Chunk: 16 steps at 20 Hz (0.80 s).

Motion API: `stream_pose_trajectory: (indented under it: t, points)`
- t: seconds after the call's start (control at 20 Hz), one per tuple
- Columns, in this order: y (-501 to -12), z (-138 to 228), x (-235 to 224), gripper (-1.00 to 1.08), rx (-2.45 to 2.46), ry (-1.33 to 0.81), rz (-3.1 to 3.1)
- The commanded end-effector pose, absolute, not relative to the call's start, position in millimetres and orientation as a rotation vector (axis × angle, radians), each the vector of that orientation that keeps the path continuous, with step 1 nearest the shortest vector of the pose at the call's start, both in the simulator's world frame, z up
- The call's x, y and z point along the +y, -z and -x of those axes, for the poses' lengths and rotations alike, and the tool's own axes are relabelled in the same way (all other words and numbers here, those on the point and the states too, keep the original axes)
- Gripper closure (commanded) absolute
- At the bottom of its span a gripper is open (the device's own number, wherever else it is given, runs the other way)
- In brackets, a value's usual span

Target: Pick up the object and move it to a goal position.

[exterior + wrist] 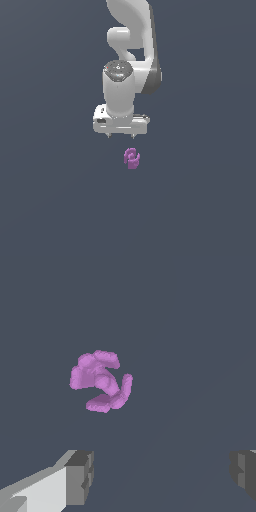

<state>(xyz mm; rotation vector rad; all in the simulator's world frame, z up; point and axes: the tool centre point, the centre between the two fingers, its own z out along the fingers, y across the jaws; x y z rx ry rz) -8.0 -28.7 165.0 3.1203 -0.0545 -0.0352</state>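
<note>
Gripper [121,136] spread wide above purple object [132,158], not touching; risked nudging the knobbly lump aside if lowered off-centre.

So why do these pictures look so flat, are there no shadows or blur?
Exterior view: even light, no shadow under the purple knobbly object, soft shading only on the white arm. Wrist view: object sharp but blocky-edged, plain grey ground, no glare; the open claw is cut off at the edge.

I count one purple-magenta object [132,158], a single lumpy piece with curled lobes, one gripper [121,136] of mine with its two fingers [80,477], and the one white arm [131,47] carrying it.
</note>
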Motion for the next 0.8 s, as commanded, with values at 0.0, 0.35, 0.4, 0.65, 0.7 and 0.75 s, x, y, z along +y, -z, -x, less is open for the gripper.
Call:
stream_pose_trajectory:
  t: [0.0,0.35,0.4,0.65,0.7,0.75]
  points:
    - [-165,8,-29,-0.92,-0.055,0.035,-3.120]
    - [-172,2,2,-0.92,-0.025,0.005,-3.143]
    - [-173,1,6,-0.92,-0.020,0.001,-3.147]
    - [-173,1,8,-0.92,-0.018,-0.001,-3.148]
    - [-173,0,8,-0.92,-0.022,0.000,-3.148]
    - [-172,-1,8,-0.92,-0.028,0.000,-3.148]
